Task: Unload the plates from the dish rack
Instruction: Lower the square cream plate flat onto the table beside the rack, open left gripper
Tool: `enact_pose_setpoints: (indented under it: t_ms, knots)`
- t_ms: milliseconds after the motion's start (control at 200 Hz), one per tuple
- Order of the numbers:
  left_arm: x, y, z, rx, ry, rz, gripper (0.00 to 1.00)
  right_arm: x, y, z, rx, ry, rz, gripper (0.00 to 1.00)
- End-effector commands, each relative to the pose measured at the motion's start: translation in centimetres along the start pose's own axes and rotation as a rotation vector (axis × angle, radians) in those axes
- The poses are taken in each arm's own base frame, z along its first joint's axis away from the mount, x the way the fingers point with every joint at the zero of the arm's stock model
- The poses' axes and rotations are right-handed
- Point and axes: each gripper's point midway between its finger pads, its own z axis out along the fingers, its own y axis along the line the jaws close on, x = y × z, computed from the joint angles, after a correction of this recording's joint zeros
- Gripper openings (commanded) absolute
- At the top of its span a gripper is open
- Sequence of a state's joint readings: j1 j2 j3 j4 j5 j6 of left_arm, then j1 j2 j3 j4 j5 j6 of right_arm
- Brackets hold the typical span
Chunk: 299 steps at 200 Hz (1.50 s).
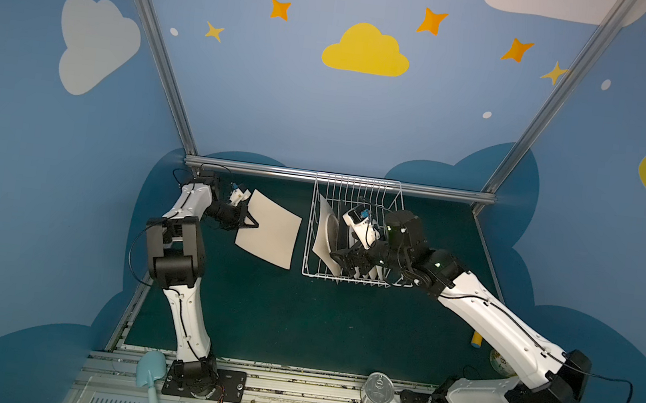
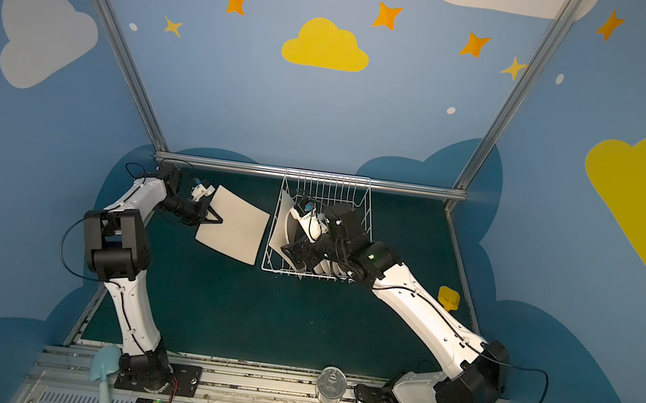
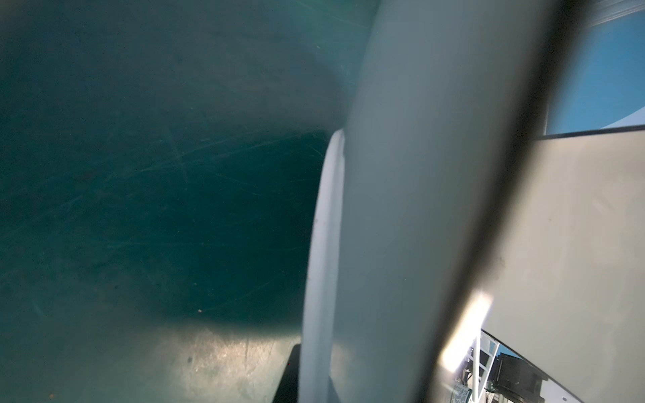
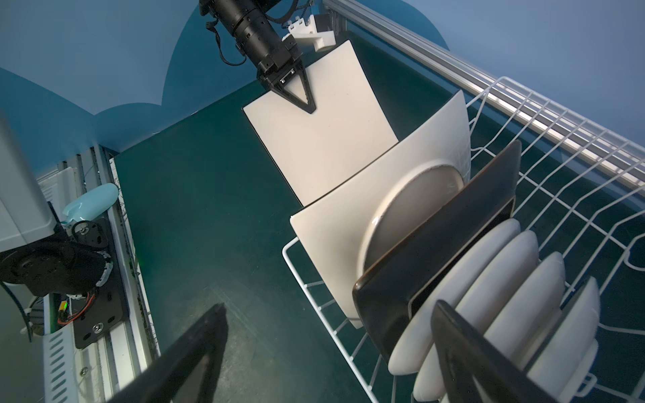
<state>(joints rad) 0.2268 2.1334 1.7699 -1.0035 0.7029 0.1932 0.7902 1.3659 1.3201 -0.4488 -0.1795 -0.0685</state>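
Left gripper pinches the edge of a cream square plate just left of the dish rack. Right gripper, jaws spread wide and gripping nothing, hangs over the rack's near-left corner, where the black plate and round white plates stand.

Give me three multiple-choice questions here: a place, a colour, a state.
1. Relative to the dish rack, where is the cream plate in the left end effector? A) inside it B) left of it, outside C) behind it
2. What colour is the square plate beside the round white plates? A) red B) green C) black
3. How do the right end effector's jaws stand? A) wide open B) shut on a plate C) shut, empty
Answers: B, clear of the rack in both top views; C, seen in the right wrist view; A, fingers far apart.
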Motion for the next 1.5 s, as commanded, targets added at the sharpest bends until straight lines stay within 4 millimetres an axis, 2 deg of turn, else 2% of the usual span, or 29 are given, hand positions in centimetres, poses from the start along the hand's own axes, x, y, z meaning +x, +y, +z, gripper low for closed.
enact_pose_setpoints:
  t_ms: [0,200,355,506,636,781,1086,1141,1287,1397,1492]
  knots:
    - [-1.7,-2.6,-1.3,0.119,-0.051,0.038,0.03,-0.6,0.2,-1.2,0.012,-0.015,-0.013,0.91]
    - [-1.2,0.0,0.2,0.072,-0.006,-0.008,0.03,-0.6,0.3,-1.3,0.014,-0.015,-0.014,0.91]
    - [-1.3,1.8,0.1,0.048,0.001,-0.039,0.05,-0.4,0.3,-1.3,0.014,-0.009,-0.015,0.91]
    - [-1.6,2.8,-0.1,0.050,-0.006,-0.061,0.18,-0.2,0.4,-1.1,0.006,-0.003,-0.012,0.91]
    - [-1.8,3.6,0.1,0.059,-0.011,-0.083,0.21,-0.5,0.5,-1.3,0.007,0.010,-0.014,0.91]
    - [-1.8,4.8,0.4,0.058,-0.007,-0.108,0.32,-0.3,0.5,-1.7,0.023,0.010,-0.015,0.91]
    - [-2.1,6.6,1.0,0.026,0.004,-0.136,0.36,-0.5,0.5,-1.9,0.029,0.001,-0.012,0.91]
    - [-2.0,7.0,1.0,0.009,0.008,-0.142,0.41,-0.5,0.5,-1.9,0.027,0.000,-0.011,0.91]
    - [-1.4,8.1,0.8,-0.020,0.014,-0.166,0.45,-0.3,0.4,-1.9,0.034,0.012,-0.021,0.91]
    - [-1.0,8.6,0.7,-0.028,0.012,-0.182,0.55,-0.3,0.1,-2.1,0.059,0.015,-0.036,0.91]
    - [-0.6,9.2,0.6,-0.040,0.012,-0.191,0.57,-0.5,0.1,-2.3,0.061,0.006,-0.038,0.91]
